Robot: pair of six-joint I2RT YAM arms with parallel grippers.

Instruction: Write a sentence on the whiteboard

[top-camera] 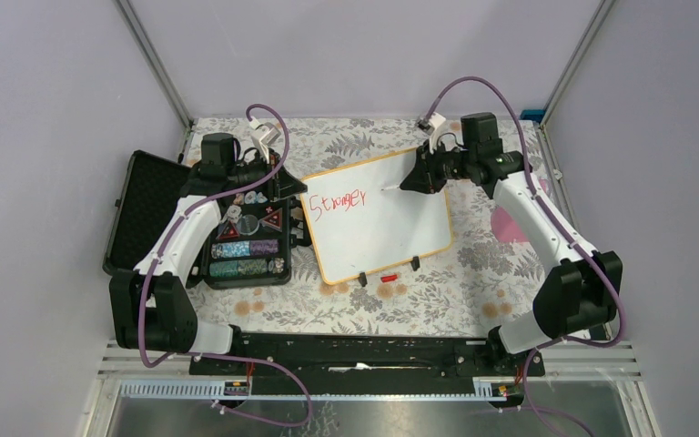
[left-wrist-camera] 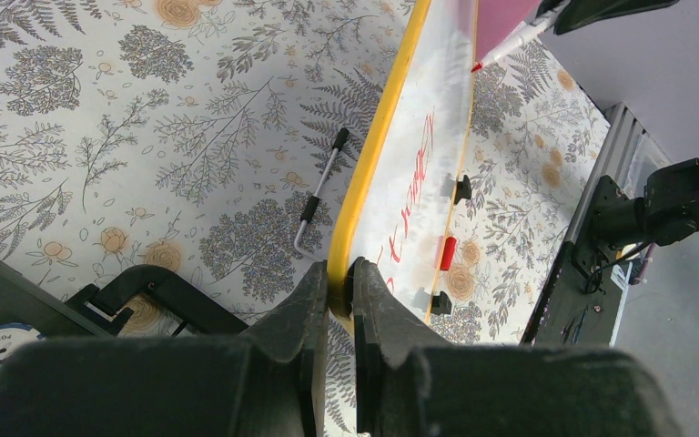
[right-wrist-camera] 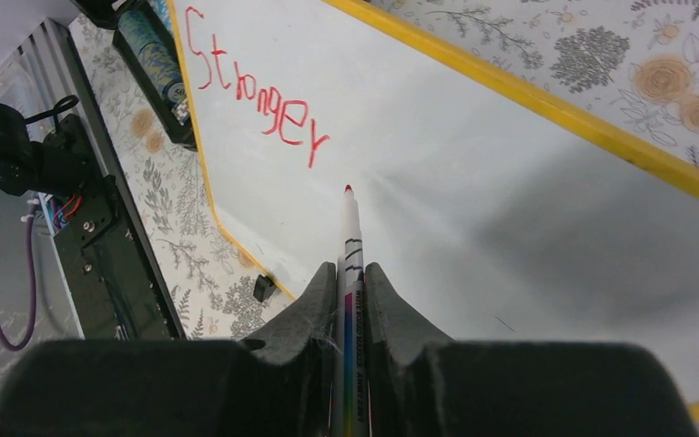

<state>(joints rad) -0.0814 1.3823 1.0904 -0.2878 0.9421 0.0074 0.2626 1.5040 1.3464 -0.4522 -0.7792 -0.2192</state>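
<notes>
The whiteboard (top-camera: 382,223), white with a thin tan frame and two black clip feet, lies tilted at the table's middle with "Stronger" in red at its upper left. My left gripper (top-camera: 293,188) is shut on the board's left frame edge (left-wrist-camera: 364,182); in the left wrist view the gripper (left-wrist-camera: 339,278) clamps the frame between both fingers. My right gripper (top-camera: 416,175) is shut on a red-tipped white marker (right-wrist-camera: 349,246) above the board's upper right. The marker tip (right-wrist-camera: 348,189) sits just right of the word on the board (right-wrist-camera: 473,209); I cannot tell whether it touches.
An open black chip case (top-camera: 200,228) with poker chips lies left of the board. A red marker cap (top-camera: 389,276) lies by the board's near edge. A thin metal stand rod (left-wrist-camera: 320,191) lies on the floral cloth (top-camera: 473,273) behind the board.
</notes>
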